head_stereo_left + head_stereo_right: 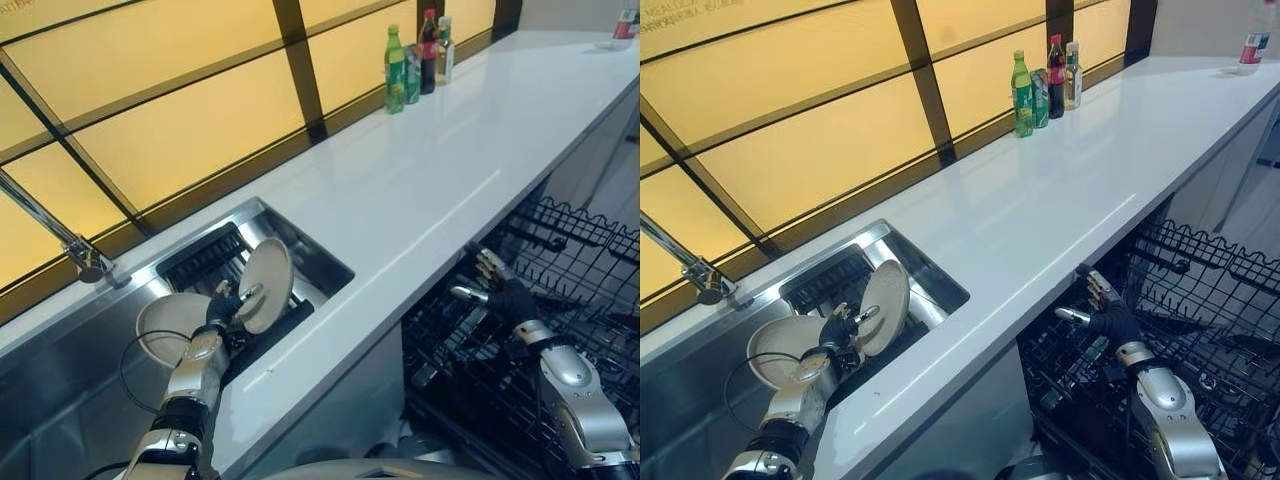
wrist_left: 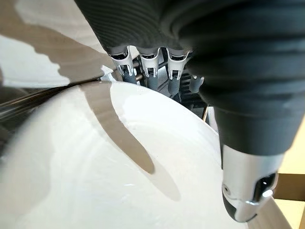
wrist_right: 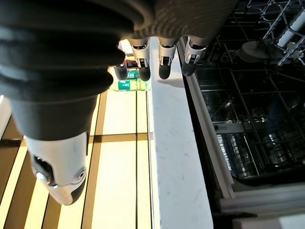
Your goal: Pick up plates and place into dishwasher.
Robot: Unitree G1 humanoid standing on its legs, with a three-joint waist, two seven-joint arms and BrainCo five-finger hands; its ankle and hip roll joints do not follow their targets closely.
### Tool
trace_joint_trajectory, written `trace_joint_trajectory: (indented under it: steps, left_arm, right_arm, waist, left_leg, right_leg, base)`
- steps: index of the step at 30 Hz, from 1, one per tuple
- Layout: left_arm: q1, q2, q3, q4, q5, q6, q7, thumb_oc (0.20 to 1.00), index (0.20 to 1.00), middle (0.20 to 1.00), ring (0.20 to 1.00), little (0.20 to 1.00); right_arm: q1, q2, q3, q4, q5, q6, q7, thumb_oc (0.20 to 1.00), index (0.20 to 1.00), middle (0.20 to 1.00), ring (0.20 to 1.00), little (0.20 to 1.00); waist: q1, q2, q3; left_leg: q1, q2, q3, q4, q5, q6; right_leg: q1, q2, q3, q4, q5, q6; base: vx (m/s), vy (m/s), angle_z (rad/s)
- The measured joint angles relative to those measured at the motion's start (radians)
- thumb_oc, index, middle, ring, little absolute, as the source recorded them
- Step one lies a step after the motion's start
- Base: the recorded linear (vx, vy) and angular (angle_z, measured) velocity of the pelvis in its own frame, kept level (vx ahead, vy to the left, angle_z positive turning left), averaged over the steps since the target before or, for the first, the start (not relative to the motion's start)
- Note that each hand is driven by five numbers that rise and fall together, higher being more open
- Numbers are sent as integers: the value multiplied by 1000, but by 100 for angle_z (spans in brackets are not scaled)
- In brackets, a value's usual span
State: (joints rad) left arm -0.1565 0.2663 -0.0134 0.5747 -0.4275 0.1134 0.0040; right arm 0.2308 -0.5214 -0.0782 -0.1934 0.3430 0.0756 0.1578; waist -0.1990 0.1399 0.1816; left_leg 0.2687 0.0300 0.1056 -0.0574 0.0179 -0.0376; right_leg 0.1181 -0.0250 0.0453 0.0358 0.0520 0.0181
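My left hand [image 1: 224, 306] is over the sink [image 1: 312, 258], open at a white plate [image 1: 266, 284] that stands nearly upright, tilted a little. In the left wrist view the plate [image 2: 95, 167] lies between the thumb [image 2: 245, 191] on its face and the fingers [image 2: 147, 67] behind its rim. A second white plate [image 1: 165, 327] rests in the sink just left of that hand. My right hand [image 1: 497, 289] hovers over the open dishwasher's black wire rack [image 1: 585, 255], fingers [image 3: 162, 64] straight and empty.
The white counter [image 1: 430, 190] runs between sink and dishwasher. Bottles [image 1: 415, 60] stand at its back edge and a red-labelled bottle [image 1: 625, 22] at the far end. A faucet [image 1: 60, 235] reaches over the sink's left side. A dark drying rack [image 1: 205, 255] sits inside the sink.
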Motion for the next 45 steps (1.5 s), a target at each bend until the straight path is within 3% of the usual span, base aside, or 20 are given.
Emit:
trace_joint_trajectory:
  steps: [5,9,15,17,23,25,26,28,30,31,35,39,45]
  left_arm:
    - [18,5,-4,-19,3,7,-52,1000,1000,1000,1000,1000]
    - [32,12,-3,-93,4,9,-51,1000,1000,1000,1000,1000]
    - [-25,18,-9,-195,-51,8,-6,1000,1000,1000,1000,1000]
    - [-65,22,-16,-198,-90,7,12,1000,1000,1000,1000,1000]
    - [-89,21,-16,-210,-159,0,36,1000,1000,1000,1000,1000]
    - [-89,22,-16,-211,-182,0,36,300,300,300,300,300]
    - [-96,22,-17,-212,-190,0,36,200,200,200,200,200]
    - [-107,28,-17,-211,-198,0,36,200,200,200,200,200]
    - [-107,43,-16,-208,-220,0,36,200,200,200,200,200]
    - [-108,48,-14,-207,-224,0,36,200,200,200,200,200]
    - [-120,55,-46,-211,-264,30,-12,200,200,200,200,200]
    - [-112,54,-68,-219,-268,58,-53,200,200,200,200,200]
    - [-89,21,-73,-263,-298,51,-75,200,200,200,200,200]
  right_arm:
    - [45,-2,-36,-1,0,19,26,1000,1000,1000,1000,1000]
    - [51,-15,-57,-4,2,19,28,1000,1000,1000,1000,1000]
    - [-32,-47,-53,-6,3,19,-6,1000,1000,1000,1000,1000]
    - [-62,-48,-50,-7,2,19,-24,1000,1000,1000,1000,1000]
    - [-122,-45,-27,-6,-27,18,-45,1000,1000,1000,1000,1000]
    - [-125,-45,-27,-5,-40,17,-48,1000,1000,1000,1000,1000]
    - [-126,-43,-27,-2,-41,17,-53,1000,1000,1000,1000,1000]
    - [-131,-41,-23,-1,-48,17,-59,1000,1000,1000,1000,1000]
    - [-150,-44,-21,-2,-48,16,-63,1000,1000,1000,1000,1000]
    - [-150,-42,-21,0,-49,15,-67,1000,1000,1000,1000,1000]
    - [-151,-39,-1,5,-58,8,-69,1000,1000,1000,1000,1000]
    - [-152,-39,10,5,-58,5,-73,1000,1000,1000,1000,1000]
    - [-130,-41,3,6,-61,-12,-66,1000,1000,1000,1000,1000]
  waist:
    - [-2,0,-1]
    - [-2,5,2]
    - [8,60,53]
    - [22,68,88]
    - [27,77,97]
    - [35,88,105]
    - [47,89,114]
    - [44,69,131]
    - [45,69,136]
    - [42,73,140]
    - [48,68,145]
    - [43,59,155]
    - [33,52,167]
  left_leg:
    - [-3,-9,0,2,-1,2]
    - [-77,-34,0,17,1,10]
    - [-247,-65,3,36,23,40]
    - [-256,-71,3,32,23,40]
    - [-293,-71,0,17,20,35]
    - [-293,-62,0,14,19,35]
    - [-290,-57,2,17,19,35]
    - [-278,-82,-1,26,11,19]
    - [-268,-92,-12,52,-4,5]
    - [-245,-87,-26,36,-6,28]
    - [-245,-82,-24,34,2,48]
    - [-205,-86,-23,31,4,52]
    - [-177,-87,-24,22,-1,52]
  right_leg:
    - [-7,-9,1,22,-8,11]
    - [-100,-31,12,64,-10,20]
    - [-266,-68,17,71,10,58]
    - [-286,-71,17,74,13,61]
    - [-321,-71,15,62,14,63]
    - [-311,-69,8,50,16,80]
    - [-318,-69,8,100,5,75]
    - [-324,-89,1,125,-5,60]
    - [-325,-95,-1,122,-4,60]
    - [-322,-87,-2,123,-3,62]
    - [-307,-87,-2,100,2,69]
    - [-279,-90,-3,107,3,61]
    - [-241,-91,-6,83,-2,55]
  base:
    - [-49,17,-1]
    - [-315,79,-9]
    - [-314,65,-2]
    - [-107,67,1]
    - [14,52,6]
    - [43,15,-10]
    - [33,4,0]
    - [18,2,5]
    - [10,3,-2]
    - [19,13,5]
    - [11,9,-7]
    - [17,5,6]
    - [9,1,-1]
